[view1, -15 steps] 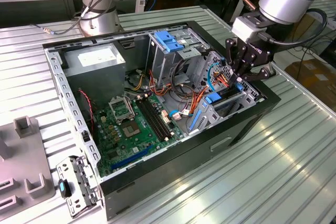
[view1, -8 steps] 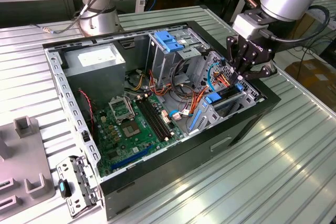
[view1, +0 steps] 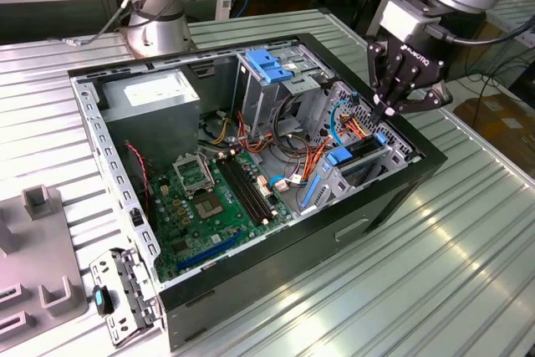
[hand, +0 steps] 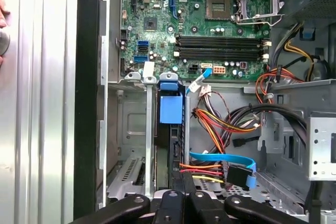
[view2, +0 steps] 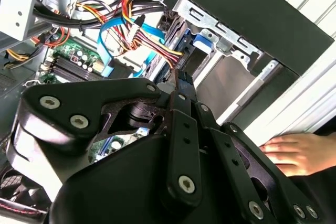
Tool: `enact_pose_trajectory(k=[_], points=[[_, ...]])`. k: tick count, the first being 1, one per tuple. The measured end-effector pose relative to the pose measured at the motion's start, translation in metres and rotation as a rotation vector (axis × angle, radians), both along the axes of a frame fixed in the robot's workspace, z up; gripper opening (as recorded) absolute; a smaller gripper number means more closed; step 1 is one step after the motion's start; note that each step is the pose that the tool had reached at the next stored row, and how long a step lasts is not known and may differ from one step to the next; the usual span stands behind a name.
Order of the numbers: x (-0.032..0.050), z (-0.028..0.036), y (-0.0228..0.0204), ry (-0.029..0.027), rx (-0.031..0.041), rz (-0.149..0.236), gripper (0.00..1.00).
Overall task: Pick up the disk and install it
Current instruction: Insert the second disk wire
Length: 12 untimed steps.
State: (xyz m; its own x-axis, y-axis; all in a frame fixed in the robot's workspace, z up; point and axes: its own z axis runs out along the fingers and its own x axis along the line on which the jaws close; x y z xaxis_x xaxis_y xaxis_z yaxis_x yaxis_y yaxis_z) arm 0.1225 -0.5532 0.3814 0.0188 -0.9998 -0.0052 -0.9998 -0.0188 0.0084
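Gripper (view2: 181, 85) above disk (view2: 202, 43), perhaps touching

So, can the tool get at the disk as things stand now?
Probably yes. The tool hangs right over the disk, which sits in its bay at the computer case edge. Nothing lies between them, though coloured cables run close beside the bay.
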Motion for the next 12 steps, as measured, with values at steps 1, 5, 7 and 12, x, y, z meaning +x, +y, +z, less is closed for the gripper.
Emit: enact_pose_trajectory(k=[1, 5, 7, 12], points=[[0.0, 0.0013, 0.0001, 0.0009, 0.0, 0.0, 0.11], [-0.0017, 0.0045, 0.0012, 0.0082, 0.0015, 0.0, 0.11], [-0.0047, 0.0052, 0.0014, 0.0093, 0.0046, 0.0, 0.11], [-0.0052, 0.0144, 0.0032, 0.0095, 0.005, 0.0, 0.11]])
